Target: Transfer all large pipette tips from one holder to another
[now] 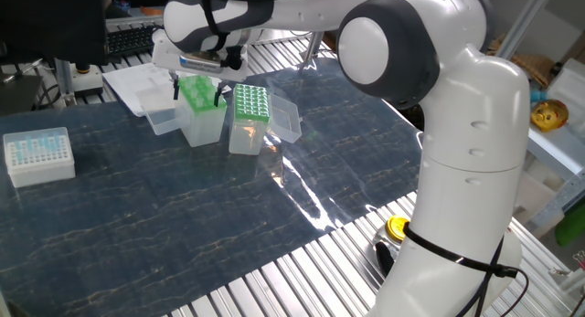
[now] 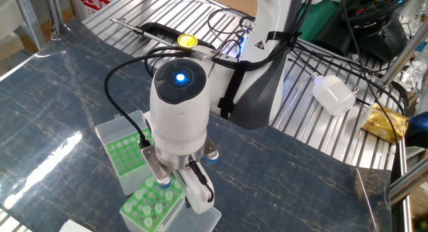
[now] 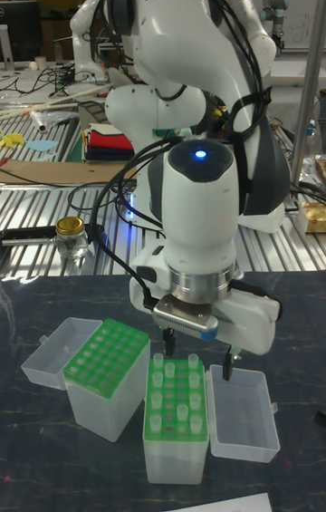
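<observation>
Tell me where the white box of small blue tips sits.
In one fixed view, the white box sits at the table's far left edge, well apart from the two green racks.
</observation>
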Tool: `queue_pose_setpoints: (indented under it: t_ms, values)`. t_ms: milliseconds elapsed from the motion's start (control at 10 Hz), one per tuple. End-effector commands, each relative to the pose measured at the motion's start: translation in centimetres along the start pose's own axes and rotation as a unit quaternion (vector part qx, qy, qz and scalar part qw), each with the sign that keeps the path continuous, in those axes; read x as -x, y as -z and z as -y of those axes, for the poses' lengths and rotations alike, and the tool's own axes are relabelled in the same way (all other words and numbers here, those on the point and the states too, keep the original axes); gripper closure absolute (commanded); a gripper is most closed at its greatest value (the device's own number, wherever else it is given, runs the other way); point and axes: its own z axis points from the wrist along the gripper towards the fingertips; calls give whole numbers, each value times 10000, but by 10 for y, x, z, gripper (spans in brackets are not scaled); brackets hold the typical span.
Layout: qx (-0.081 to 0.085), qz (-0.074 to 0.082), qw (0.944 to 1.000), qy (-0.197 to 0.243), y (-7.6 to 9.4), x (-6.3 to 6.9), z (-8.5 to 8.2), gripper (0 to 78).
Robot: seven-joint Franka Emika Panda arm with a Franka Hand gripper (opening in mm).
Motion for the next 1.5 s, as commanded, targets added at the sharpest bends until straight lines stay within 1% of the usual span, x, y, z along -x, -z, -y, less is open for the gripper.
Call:
queue_pose_setpoints:
  t_ms: [100, 200, 500, 700, 1000, 1200, 1300, 1500]
  values:
    - [10, 32, 10000, -19, 2, 1, -1, 1]
    - [8, 65, 10000, -40, 2, 1, -1, 1]
    - [13, 71, 10000, -42, 0, 1, -1, 1]
    - [-16, 85, 10000, -29, 0, 1, -1, 1]
    - [-111, 136, 9998, -31, 0, 1, -1, 1]
    - [-111, 139, 9998, -43, -1, 1, -1, 1]
    - [-111, 139, 9998, -43, -1, 1, -1, 763]
    - [-111, 139, 9998, -43, -1, 1, -1, 763]
